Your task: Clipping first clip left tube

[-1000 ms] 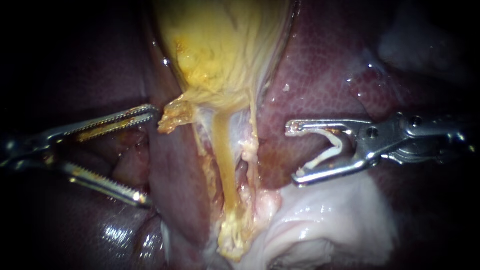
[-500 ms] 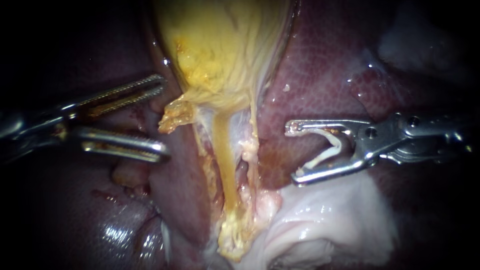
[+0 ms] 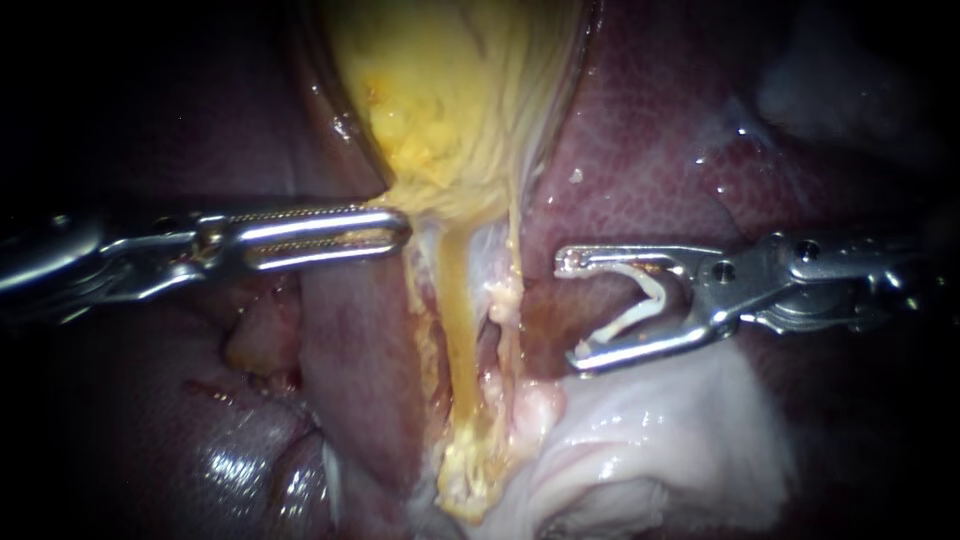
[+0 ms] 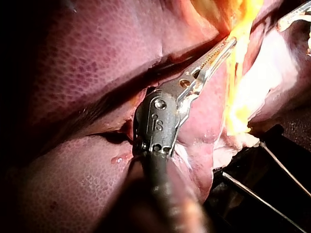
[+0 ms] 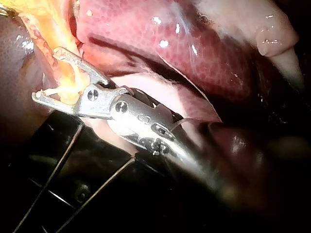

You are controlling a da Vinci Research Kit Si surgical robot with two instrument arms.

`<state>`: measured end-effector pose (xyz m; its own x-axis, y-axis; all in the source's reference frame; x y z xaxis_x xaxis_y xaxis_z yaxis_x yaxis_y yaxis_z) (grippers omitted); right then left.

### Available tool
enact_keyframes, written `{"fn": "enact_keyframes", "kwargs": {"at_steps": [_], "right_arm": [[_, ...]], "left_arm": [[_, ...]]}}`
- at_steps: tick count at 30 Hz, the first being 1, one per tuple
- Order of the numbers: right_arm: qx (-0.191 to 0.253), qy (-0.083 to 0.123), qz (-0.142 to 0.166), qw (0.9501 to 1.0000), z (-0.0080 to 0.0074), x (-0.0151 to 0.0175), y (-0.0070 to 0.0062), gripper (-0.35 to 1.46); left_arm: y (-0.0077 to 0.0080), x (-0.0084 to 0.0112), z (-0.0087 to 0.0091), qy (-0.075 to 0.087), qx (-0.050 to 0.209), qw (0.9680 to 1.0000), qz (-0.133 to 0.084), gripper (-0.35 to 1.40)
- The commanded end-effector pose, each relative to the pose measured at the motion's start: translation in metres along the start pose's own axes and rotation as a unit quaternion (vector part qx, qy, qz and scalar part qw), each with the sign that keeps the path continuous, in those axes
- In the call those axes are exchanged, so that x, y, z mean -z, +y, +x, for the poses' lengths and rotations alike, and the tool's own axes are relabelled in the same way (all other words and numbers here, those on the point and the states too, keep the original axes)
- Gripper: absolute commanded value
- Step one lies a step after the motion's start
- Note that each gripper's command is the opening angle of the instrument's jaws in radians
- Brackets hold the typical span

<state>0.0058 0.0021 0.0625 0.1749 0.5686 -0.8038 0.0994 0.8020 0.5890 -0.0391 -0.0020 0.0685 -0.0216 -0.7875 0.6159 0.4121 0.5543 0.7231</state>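
so the left instrument (image 3: 400, 230) has its jaws clenched on the lower edge of the stringy yellow gallbladder (image 3: 460, 110), centre-left of frame. The right instrument (image 3: 570, 310) sits centre-right, its jaws spread wide, grasping a white V-shaped clip (image 3: 645, 300). It's just right of the yellow left tube (image 3: 455, 330) and not touching it, with dark red liver (image 3: 640, 150) behind.

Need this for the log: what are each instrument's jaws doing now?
Left instrument: jaws shut on the gallbladder at its lower edge.
Right instrument: jaws wide apart, holding an open clip.
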Motion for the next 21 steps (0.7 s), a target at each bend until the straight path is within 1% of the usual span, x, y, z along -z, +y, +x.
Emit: {"fn": "enact_keyframes", "kwargs": {"at_steps": [1, 4, 6, 7, 10, 11, 14, 16, 18, 21], "right_arm": [[0.001, 0.0, 0.0, 1.0, -0.0002, 0.0, 0.0, 0.6], [0.005, 0.0, 0.003, 1.0, -0.0012, -0.0006, 0.0, 0.6], [0.001, 0.0, 0.006, 1.0, -0.0023, -0.0014, 0.0, 0.6], [0.0, -0.002, 0.01, 1.0, -0.003, -0.0019, 0.0001, 0.6], [-0.011, -0.007, 0.018, 0.9998, -0.0053, -0.0037, 0.0005, 0.6], [-0.015, -0.01, 0.02, 0.9996, -0.0061, -0.0043, 0.0006, 0.6], [-0.03, -0.021, 0.027, 0.9989, -0.009, -0.0065, 0.0011, 0.6], [-0.037, -0.027, 0.031, 0.9985, -0.0107, -0.0077, 0.0014, 0.6], [-0.044, -0.034, 0.034, 0.9979, -0.0126, -0.009, 0.0018, 0.6], [-0.05, -0.04, 0.039, 0.9972, -0.0148, -0.0106, 0.0025, 0.6]], "left_arm": [[0.0, 0.0005, -0.0003, 0.0, 0.005, 1.0, 0.001, -0.35], [0.0, 0.002, -0.0015, 0.001, 0.009, 0.9999, -0.006, -0.35], [-0.0002, 0.0032, -0.0027, 0.001, 0.013, 0.9999, -0.009, -0.35], [-0.0004, 0.0037, -0.0031, 0.001, 0.014, 0.9999, -0.01, -0.35], [-0.001, 0.0049, -0.0042, -0.007, 0.018, 0.9997, -0.012, -0.35], [-0.0013, 0.0052, -0.0043, -0.008, 0.019, 0.9997, -0.013, -0.35], [-0.0019, 0.0055, -0.0043, -0.01, 0.019, 0.9996, -0.017, -0.35], [-0.0022, 0.0055, -0.0042, -0.01, 0.019, 0.9997, -0.016, -0.35], [-0.0023, 0.0055, -0.0042, -0.01, 0.019, 0.9997, -0.015, -0.35], [-0.0024, 0.0056, -0.004, -0.009, 0.018, 0.9997, -0.013, -0.35]]}}
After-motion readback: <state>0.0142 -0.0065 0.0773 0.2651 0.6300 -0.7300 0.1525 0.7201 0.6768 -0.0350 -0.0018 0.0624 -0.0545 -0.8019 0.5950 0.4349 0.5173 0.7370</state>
